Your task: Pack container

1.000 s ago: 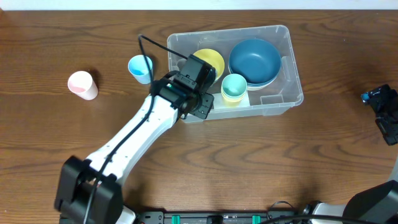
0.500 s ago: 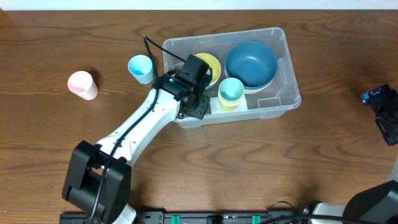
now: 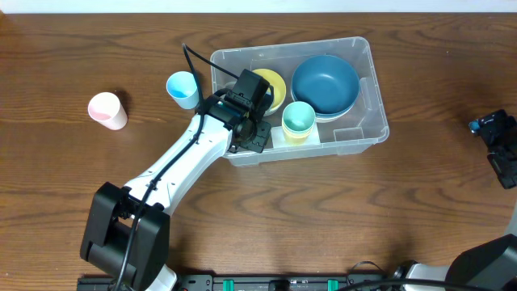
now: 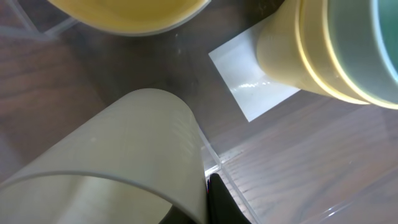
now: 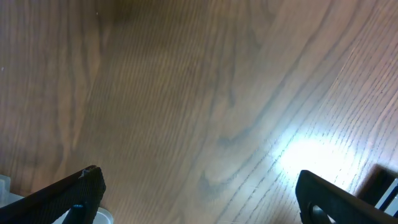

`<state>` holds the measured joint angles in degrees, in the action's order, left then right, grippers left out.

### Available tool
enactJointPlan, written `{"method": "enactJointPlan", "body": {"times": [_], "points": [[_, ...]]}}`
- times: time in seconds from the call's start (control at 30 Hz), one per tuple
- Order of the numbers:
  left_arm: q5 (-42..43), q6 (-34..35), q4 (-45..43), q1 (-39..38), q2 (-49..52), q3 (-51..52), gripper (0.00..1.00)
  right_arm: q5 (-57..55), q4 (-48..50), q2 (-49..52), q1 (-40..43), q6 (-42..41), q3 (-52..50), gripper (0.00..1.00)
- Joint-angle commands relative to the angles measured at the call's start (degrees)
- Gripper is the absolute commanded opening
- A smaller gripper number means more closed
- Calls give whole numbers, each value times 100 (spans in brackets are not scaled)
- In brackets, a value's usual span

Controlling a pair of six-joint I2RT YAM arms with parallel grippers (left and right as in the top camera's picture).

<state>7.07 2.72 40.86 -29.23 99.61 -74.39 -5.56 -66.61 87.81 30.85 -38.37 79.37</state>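
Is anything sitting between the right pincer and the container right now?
Nothing visible. Only bare table lies between the open right pincer, at the table's right edge, and the container and its right wall. The left arm is at the container's near-left corner, on the opposite side, out of that path.

Pale cup (image 4: 118, 155) fills lower left, very close to camera, tilted, side wall facing lens. Left gripper (image 4: 200, 208) pinches cup wall; two dark fingers show, at bottom edge, touching cup. Beyond: clear container (image 4: 231, 168), wood grain of table (image 4: 336, 168) visible through plastic. White label (image 4: 252, 78) on container floor, centre. Yellow bowl (image 4: 130, 12) at top edge, cropped. Top right: yellow cup (image 4: 289, 43) with teal cup (image 4: 367, 43) nested inside, touching label's corner.
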Motion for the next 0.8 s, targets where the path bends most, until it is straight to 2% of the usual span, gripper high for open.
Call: {"method": "enactJointPlan", "body": {"times": [0.0, 0.2, 0.3, 0.63, 0.77], "points": [[-72, -79, -31, 46, 33, -105, 6, -17, -2, -15, 26, -59, 0, 99], [-72, -76, -221, 46, 33, -125, 6, -20, -2, -15, 26, -59, 0, 99], [-74, -76, -48, 39, 33, -295, 6, -17, -2, -15, 26, -57, 0, 99], [-527, -79, 1620, 42, 33, -2417, 6, -17, -2, -15, 26, -59, 0, 99], [-625, -81, 1910, 39, 33, -2986, 6, -20, -2, -15, 26, -59, 0, 99]]}}
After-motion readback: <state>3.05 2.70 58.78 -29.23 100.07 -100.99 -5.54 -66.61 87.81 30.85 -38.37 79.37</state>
